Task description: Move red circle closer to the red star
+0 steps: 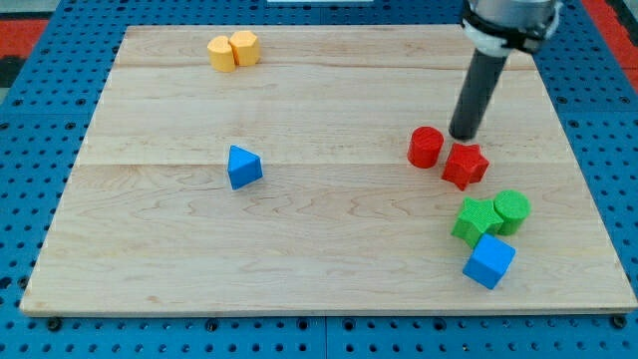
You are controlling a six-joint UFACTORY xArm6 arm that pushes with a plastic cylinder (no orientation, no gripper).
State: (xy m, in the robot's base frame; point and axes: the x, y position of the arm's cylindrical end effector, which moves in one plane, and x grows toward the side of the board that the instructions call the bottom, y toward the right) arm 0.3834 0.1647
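Observation:
The red circle [425, 147] stands on the wooden board at the view's right of centre. The red star [465, 165] lies just to its right and slightly lower, nearly touching it. My tip [464, 135] rests on the board just above the gap between them, right of the circle's top and above the star, close to both.
A green star [476, 220] and a green circle [511, 210] sit below the red star, with a blue cube [488, 261] under them. A blue triangle [242, 167] lies left of centre. Two yellow blocks [232, 50] sit at the top left. The board's right edge [588, 189] is near.

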